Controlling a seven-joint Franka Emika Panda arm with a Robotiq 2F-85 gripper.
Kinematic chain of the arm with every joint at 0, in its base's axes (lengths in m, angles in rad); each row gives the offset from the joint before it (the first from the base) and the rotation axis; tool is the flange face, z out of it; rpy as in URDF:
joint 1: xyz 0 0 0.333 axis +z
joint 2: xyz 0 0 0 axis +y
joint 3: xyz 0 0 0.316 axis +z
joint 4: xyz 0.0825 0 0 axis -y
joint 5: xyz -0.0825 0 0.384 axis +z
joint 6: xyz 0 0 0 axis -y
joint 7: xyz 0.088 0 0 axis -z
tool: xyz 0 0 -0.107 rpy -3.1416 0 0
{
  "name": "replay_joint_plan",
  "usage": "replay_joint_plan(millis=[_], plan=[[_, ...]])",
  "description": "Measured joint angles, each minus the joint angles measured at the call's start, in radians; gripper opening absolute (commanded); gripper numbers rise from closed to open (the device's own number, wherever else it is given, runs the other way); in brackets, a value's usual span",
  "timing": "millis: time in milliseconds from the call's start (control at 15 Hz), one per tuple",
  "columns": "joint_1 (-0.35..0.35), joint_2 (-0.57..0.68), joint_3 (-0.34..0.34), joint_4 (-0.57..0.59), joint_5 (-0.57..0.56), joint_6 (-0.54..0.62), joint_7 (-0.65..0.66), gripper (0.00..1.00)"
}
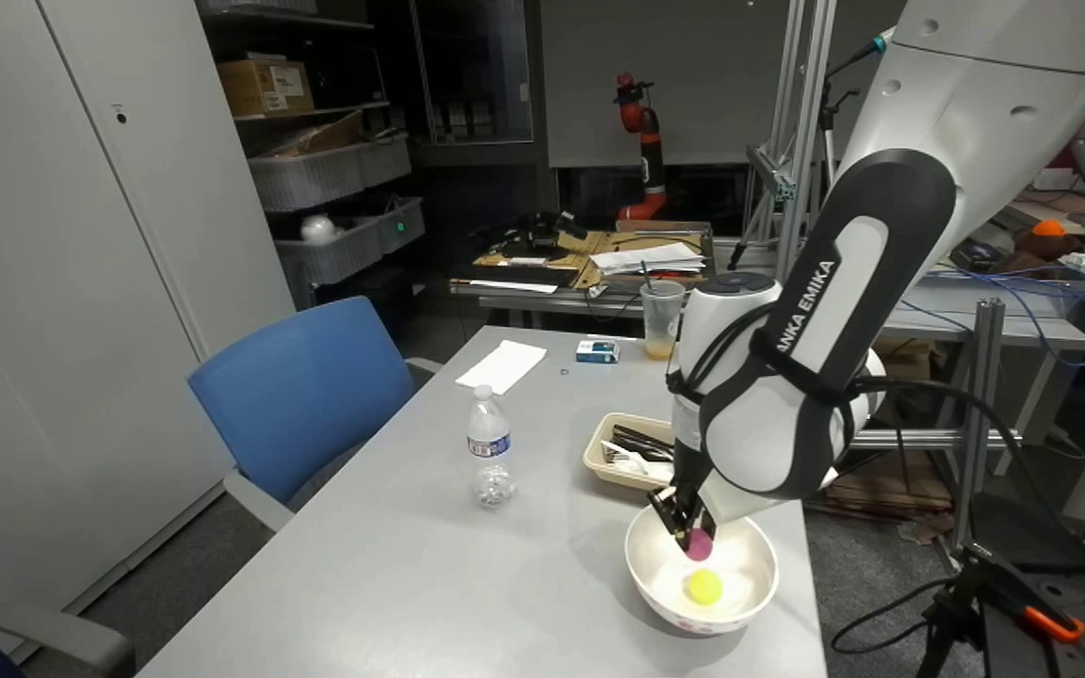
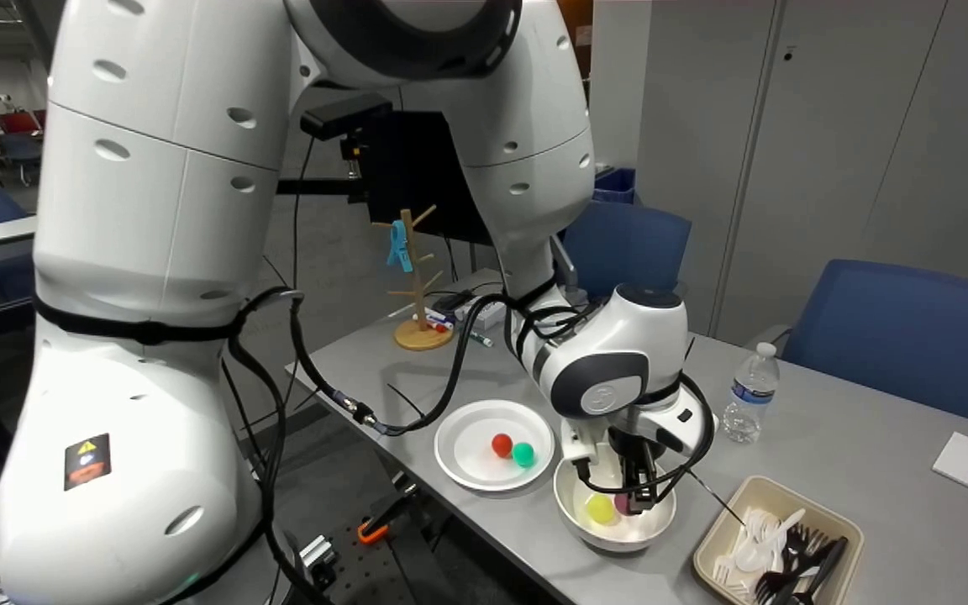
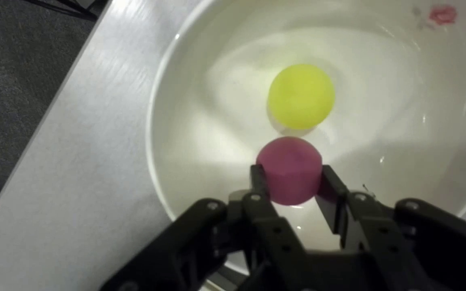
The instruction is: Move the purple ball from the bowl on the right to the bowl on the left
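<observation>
The purple ball (image 3: pixel 291 161) is between my gripper's fingertips, with a finger against each side. My gripper (image 3: pixel 293 178) is shut on it, inside the white bowl (image 3: pixel 192 133). The purple ball also shows in both exterior views (image 1: pixel 699 544) (image 2: pixel 621 503), partly behind the fingers. I cannot tell whether it touches the bowl's bottom. A yellow ball (image 3: pixel 301 97) lies in the same bowl, beside the purple one. The bowl shows in both exterior views (image 1: pixel 646 574) (image 2: pixel 568 500). A white plate (image 2: pixel 465 430) with a red ball (image 2: pixel 502 445) and a green ball (image 2: pixel 523 455) stands near the bowl.
A beige tray of plastic cutlery (image 2: pixel 707 546) stands close to the bowl. A plastic bottle (image 1: pixel 490 452) stands upright on the table (image 1: pixel 392 574). A wooden peg stand (image 2: pixel 422 334) stands beyond the plate. The table edge runs close by the bowl. A black cable hangs along the arm.
</observation>
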Motion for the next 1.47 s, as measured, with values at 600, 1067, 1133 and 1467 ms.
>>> replay_joint_plan(millis=[600,1067,1133,1467], plan=[[-0.243,-0.045,0.278,-0.01,0.142,0.015,-0.244,0.1],[-0.561,-0.029,0.62,-0.003,0.316,0.063,-0.5,0.1],[-0.61,-0.022,0.67,-0.001,0.333,0.064,-0.532,0.1],[-0.811,0.037,0.854,0.0,0.351,0.054,-0.656,0.1]])
